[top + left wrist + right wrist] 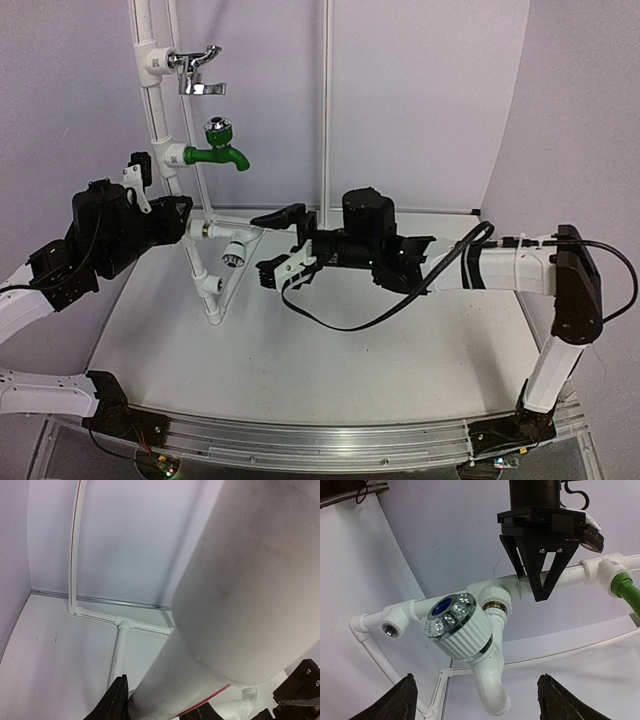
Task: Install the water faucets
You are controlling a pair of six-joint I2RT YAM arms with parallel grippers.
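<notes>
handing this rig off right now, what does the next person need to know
Left gripper: shut on the white pipe, holding the frame.
Right gripper: open, fingers either side of the white faucet, not touching it.
Done: the faucet sits in the tee fitting. Brass thread shows, so tightness can't be confirmed. Green tap and chrome lever tap are on the upright pipe.
Left: probably finish turning this faucet. The end socket is empty, and no spare faucet is in view.
</notes>
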